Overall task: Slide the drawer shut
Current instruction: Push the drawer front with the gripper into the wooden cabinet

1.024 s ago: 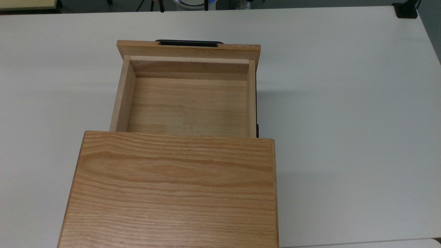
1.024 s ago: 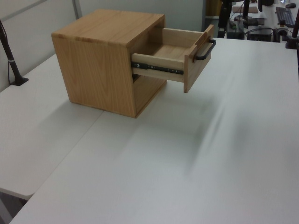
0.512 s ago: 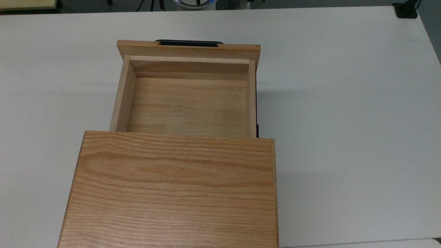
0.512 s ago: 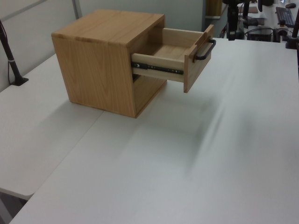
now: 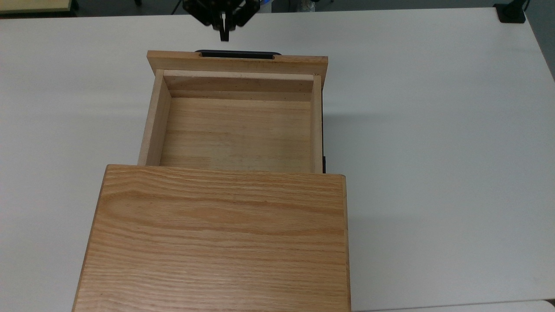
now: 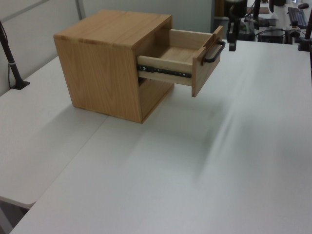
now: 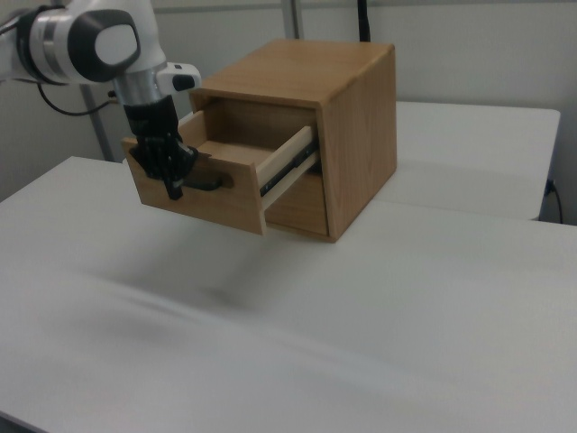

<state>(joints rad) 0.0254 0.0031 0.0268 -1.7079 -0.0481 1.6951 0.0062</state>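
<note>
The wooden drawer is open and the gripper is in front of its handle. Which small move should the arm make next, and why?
Probably ease the gripper toward the thin black bar handle until it touches. The light wooden drawer stands well out of the oak-grained cabinet, and the top view shows a gap between the shut jaws and the handle, so no push can start yet.

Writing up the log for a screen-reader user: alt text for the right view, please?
A wooden drawer stands pulled out of a box-shaped wooden cabinet on a white table. A white robot arm reaches in from the right view's left, its black gripper pointing down in front of the drawer's front panel, beside the black handle.
</note>
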